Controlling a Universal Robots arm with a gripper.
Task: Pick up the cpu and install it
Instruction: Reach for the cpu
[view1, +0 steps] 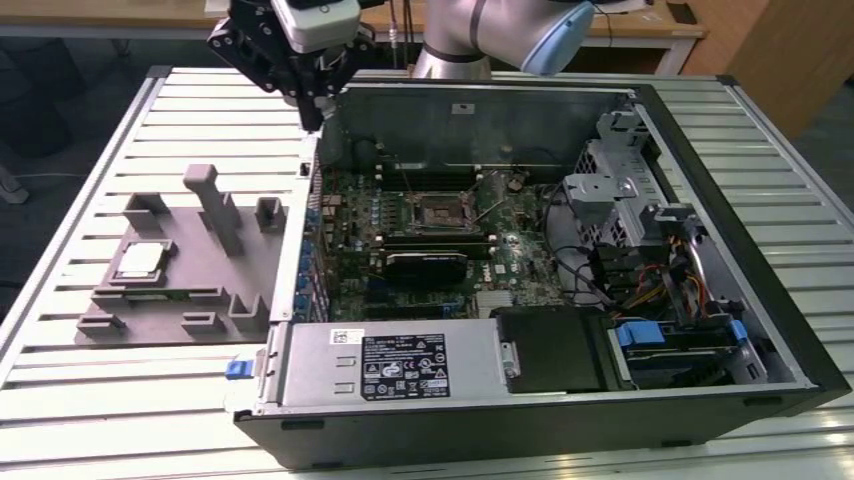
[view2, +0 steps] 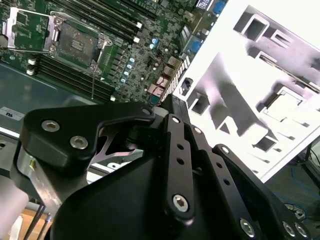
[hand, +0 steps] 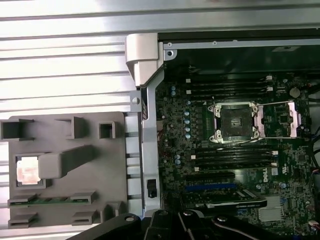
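The cpu (view1: 140, 262) is a small silvery square chip lying flat in a recess of the grey fixture block (view1: 200, 300), at the exterior view's left, outside the computer case. In the first wrist view the cpu (hand: 27, 169) sits beside a grey post. The black motherboard socket (view1: 437, 212) stands uncovered, its frame lifted, inside the open case; both wrist views show this socket (hand: 236, 122) (view2: 77, 44). My gripper (view1: 316, 112) hangs high over the case's far left corner, well away from the chip, shut and holding nothing; its black linkage (view2: 177, 160) shows close up.
The open computer case (view1: 694, 400) lies on a slatted metal table (view1: 80, 400). Its metal side wall (hand: 145, 125) rises between the fixture and the motherboard. Memory slots, a black card (view1: 424, 265), cables and drive bays (view1: 627, 200) surround the socket.
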